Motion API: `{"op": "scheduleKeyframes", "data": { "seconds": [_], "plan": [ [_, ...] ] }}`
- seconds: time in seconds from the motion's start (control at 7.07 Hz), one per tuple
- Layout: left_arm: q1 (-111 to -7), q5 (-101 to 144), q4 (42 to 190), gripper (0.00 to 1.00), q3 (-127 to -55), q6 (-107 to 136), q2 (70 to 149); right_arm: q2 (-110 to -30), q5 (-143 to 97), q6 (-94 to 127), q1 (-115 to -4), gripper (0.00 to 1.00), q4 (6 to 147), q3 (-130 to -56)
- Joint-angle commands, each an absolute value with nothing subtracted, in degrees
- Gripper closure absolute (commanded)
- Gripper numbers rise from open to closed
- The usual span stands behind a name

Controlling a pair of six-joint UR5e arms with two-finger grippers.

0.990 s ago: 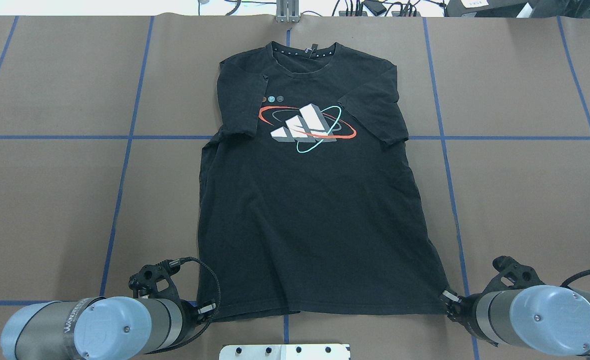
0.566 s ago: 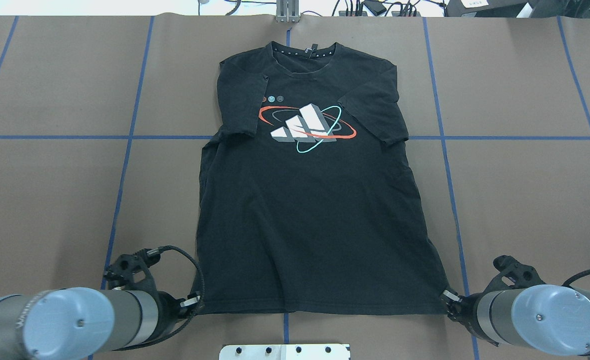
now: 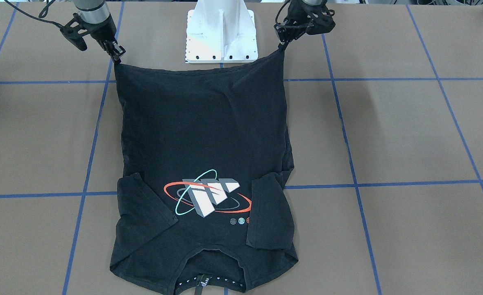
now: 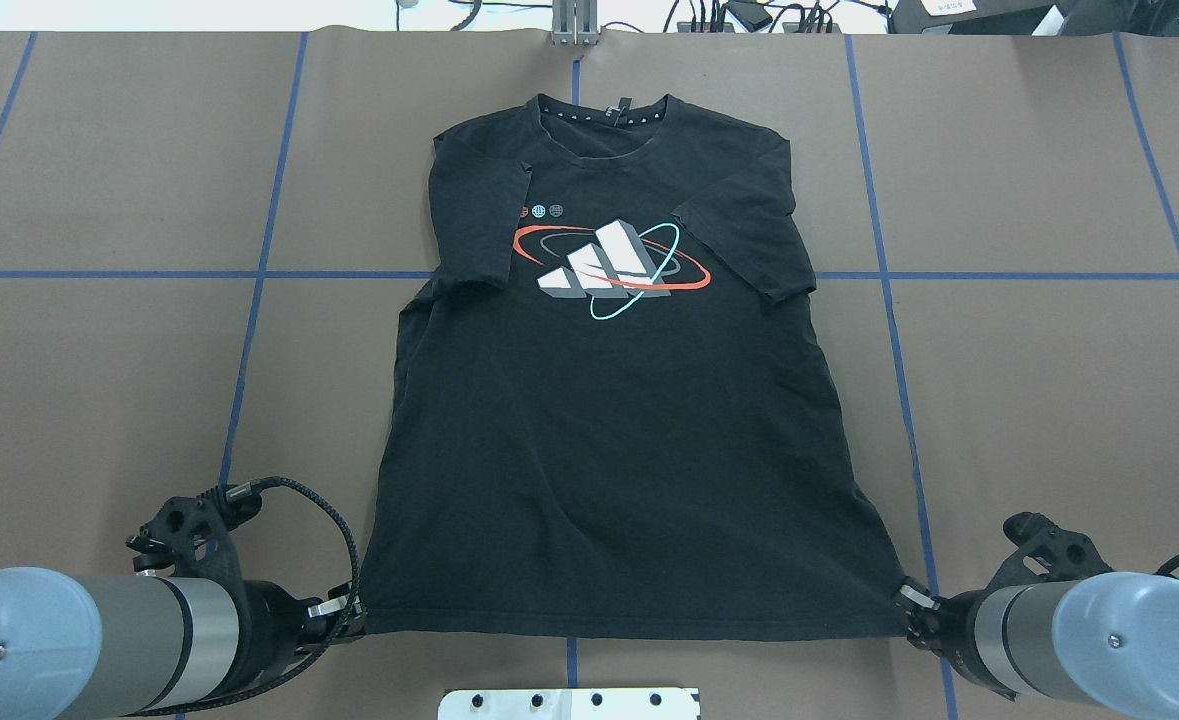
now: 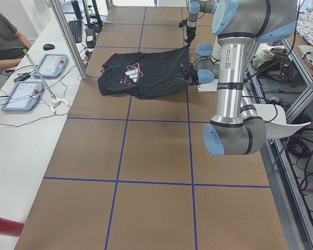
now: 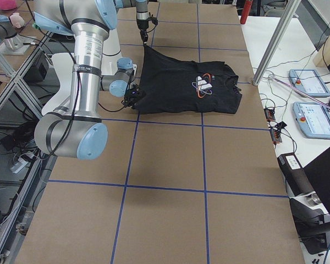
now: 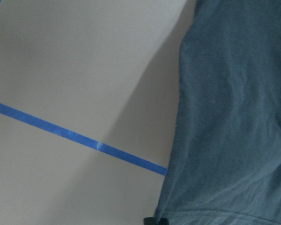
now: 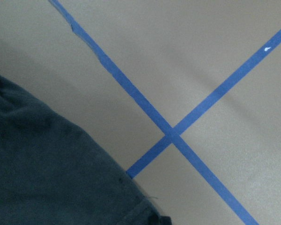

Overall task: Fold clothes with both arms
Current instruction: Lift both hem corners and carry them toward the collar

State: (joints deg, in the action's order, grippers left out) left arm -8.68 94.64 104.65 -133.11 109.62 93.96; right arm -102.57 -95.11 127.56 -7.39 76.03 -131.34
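The black T-shirt [image 4: 609, 440] lies logo side up on the brown table, collar far from me, both sleeves folded in over the chest beside the orbit logo [image 4: 609, 262]. My left gripper [image 4: 349, 610] is shut on the near left hem corner. My right gripper [image 4: 911, 604] is shut on the near right hem corner. The hem sags a little between them. From the front-facing view the left gripper [image 3: 281, 44] and right gripper [image 3: 116, 55] hold the corners slightly raised above the shirt [image 3: 200, 131]. Both wrist views show only dark fabric [image 7: 234, 117] [image 8: 47, 173] over taped table.
The white base pedestal [image 4: 569, 703] sits just behind the hem's middle. Blue tape lines [image 4: 249, 330] grid the brown table. A metal post [image 5: 68, 39] stands at the far edge, with tablets [image 5: 55, 65] and a seated person [image 5: 5, 39] on the white side bench.
My left gripper has moved up with its hem corner. The whole shirt has slid slightly toward me. The right gripper shifted only a little.
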Motion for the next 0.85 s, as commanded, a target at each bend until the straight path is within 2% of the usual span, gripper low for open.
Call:
{"op": "scheduleKeyframes", "data": {
  "seconds": [0.0,0.14,0.42,0.57,0.71],
  "plan": [
    [-8.79,95.01,104.59,1.00,-136.73,110.04,94.31,-104.57,-98.06,127.62,-6.68,1.00,76.11,-134.54],
    [-9.75,95.10,104.59,1.00,-139.54,110.13,94.48,-107.11,-98.96,127.62,-6.85,1.00,76.11,-138.04],
    [-20.84,97.45,104.59,1.00,-136.96,108.12,100.77,-102.78,-106.74,127.53,-18.04,1.00,76.90,-138.35],
    [-27.79,101.30,104.59,1.00,-129.54,104.80,106.64,-97.00,-113.40,124.22,-27.76,1.00,79.43,-135.99],
    [-33.17,102.21,105.02,1.00,-122.59,102.07,111.05,-86.59,-121.30,117.49,-37.78,1.00,87.28,-130.05]
  ]
}}
